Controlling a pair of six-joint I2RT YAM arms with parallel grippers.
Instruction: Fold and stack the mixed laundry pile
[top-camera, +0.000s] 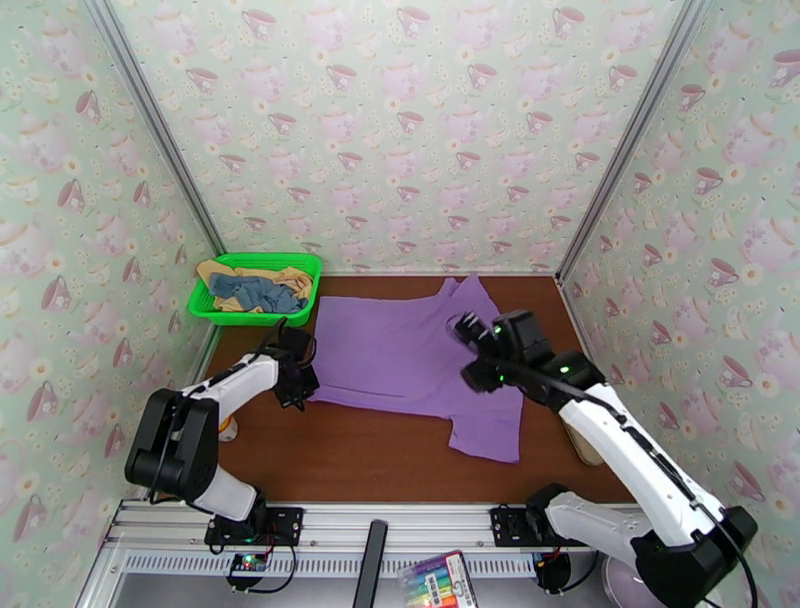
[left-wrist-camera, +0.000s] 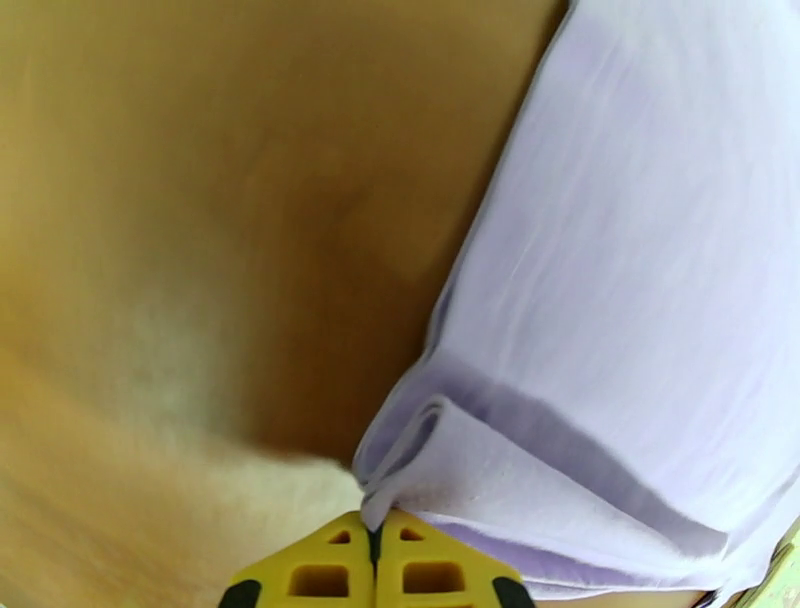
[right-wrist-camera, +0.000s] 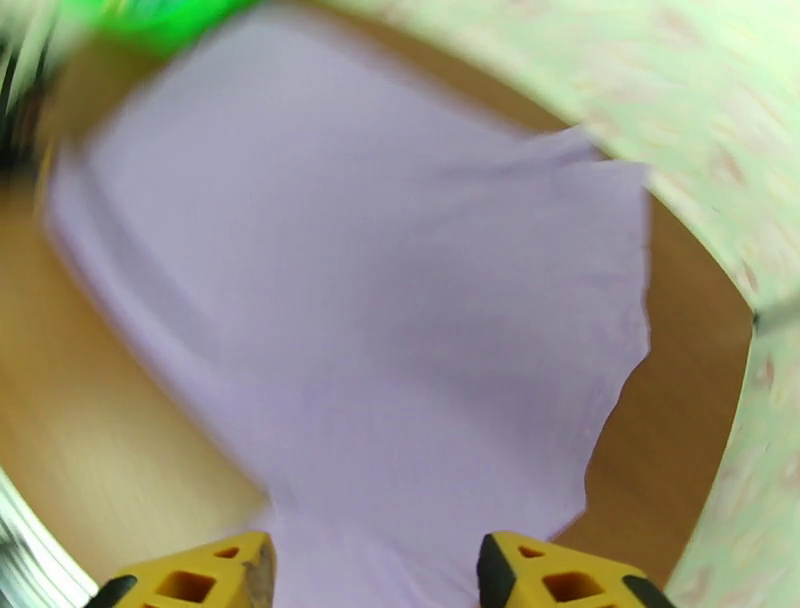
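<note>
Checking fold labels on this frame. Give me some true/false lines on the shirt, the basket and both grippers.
1. The purple shirt lies spread out on the table. True.
2. The left gripper is open and clear of the shirt. False: its fingers are shut on a fold at the shirt's edge.
3. The basket holds a blue garment and a tan garment. True.
4. The right gripper has the shirt pinched. False: its fingers stand apart over the shirt, with nothing held.
5. The basket sits at the table's far right corner. False: it is at the far left corner.
</note>
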